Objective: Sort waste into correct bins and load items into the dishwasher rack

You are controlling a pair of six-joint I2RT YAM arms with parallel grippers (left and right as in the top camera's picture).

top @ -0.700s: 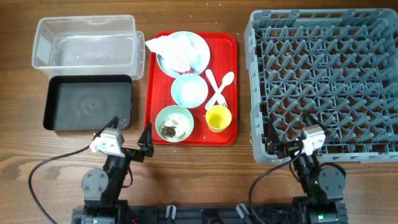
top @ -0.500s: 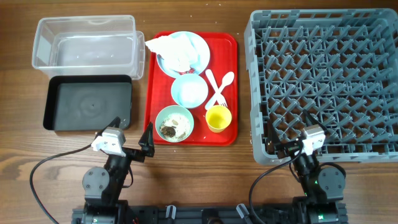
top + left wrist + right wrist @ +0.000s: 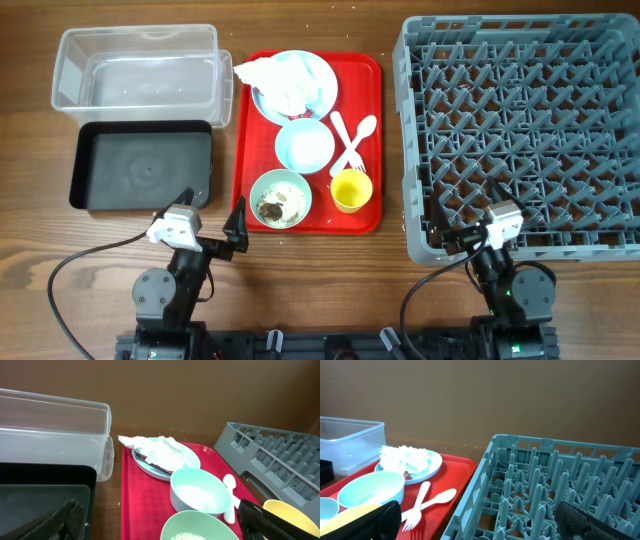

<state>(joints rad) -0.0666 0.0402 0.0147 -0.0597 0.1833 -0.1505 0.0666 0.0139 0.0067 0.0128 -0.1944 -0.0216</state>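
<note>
Both grippers raised at the near edge of the table. Left gripper [image 3: 214, 197] at 7 o'clock, fingers spread wide, holding nothing. Right gripper [image 3: 460, 200] at 5 o'clock, likewise spread and bare, by the near rim of the dishwasher rack [image 3: 520, 120].

Crumpled napkin [image 3: 280, 80] heaped on the pale blue plate [image 3: 326, 70], at 12 o'clock on the red tray [image 3: 243, 140]. Probably feather-light, soft and easily squashed; best pinched at a raised fold near its middle, clear of the plate.

Food scraps [image 3: 272, 208] in the pale green bowl [image 3: 296, 186], at 7 o'clock on the tray. Loose, poor for pinching; likely better to grip the bowl by its rim and tip it over a bin.

Pale blue bowl [image 3: 304, 146] mid-tray, yellow cup [image 3: 351, 190] at 5 o'clock, white fork and spoon [image 3: 350, 147] crossed at 3 o'clock. Dishes likely stiff and slippery: take by the rim. Cutlery thin, lying flat, awkward to get under.

Clear tub [image 3: 135, 38] at 10 o'clock, black tray [image 3: 140, 170] at 9 o'clock.
</note>
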